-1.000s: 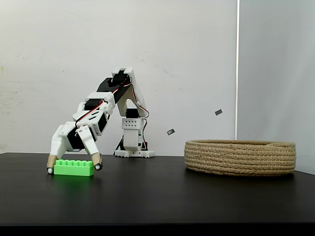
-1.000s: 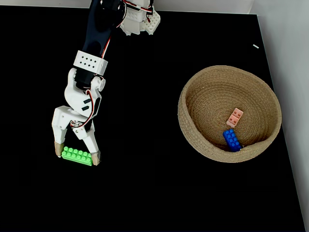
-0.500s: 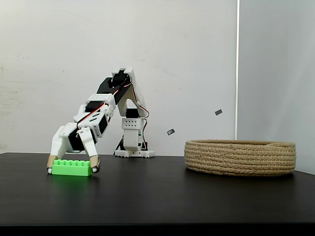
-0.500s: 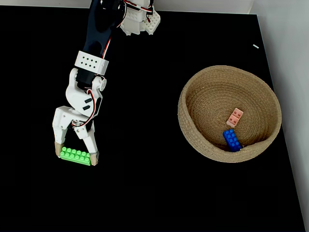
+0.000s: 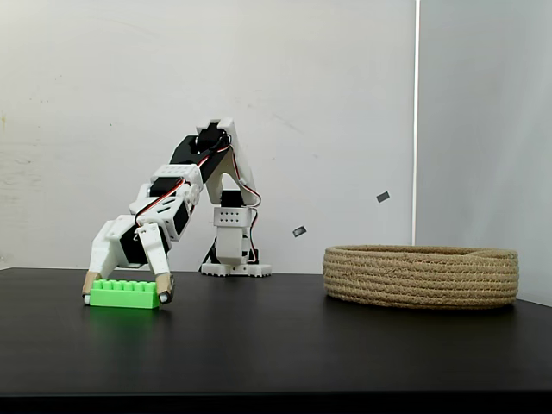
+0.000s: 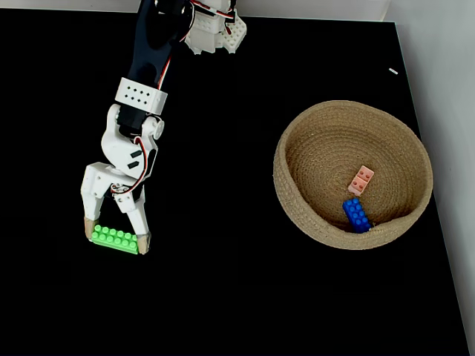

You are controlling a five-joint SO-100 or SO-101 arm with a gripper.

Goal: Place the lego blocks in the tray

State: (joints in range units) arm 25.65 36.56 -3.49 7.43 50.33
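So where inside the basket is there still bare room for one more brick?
The upper and left floor of the basket is bare. The lower right is crowded: the pink brick and the blue brick lie there, close together, the blue one by the wall.

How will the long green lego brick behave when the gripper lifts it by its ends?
The green lego brick looks like rigid molded plastic, so it should stay straight. Its smooth end faces may slip between the gripper fingertips. Gripped lengthwise at the ends, it could pivot or droop if the squeeze is light.
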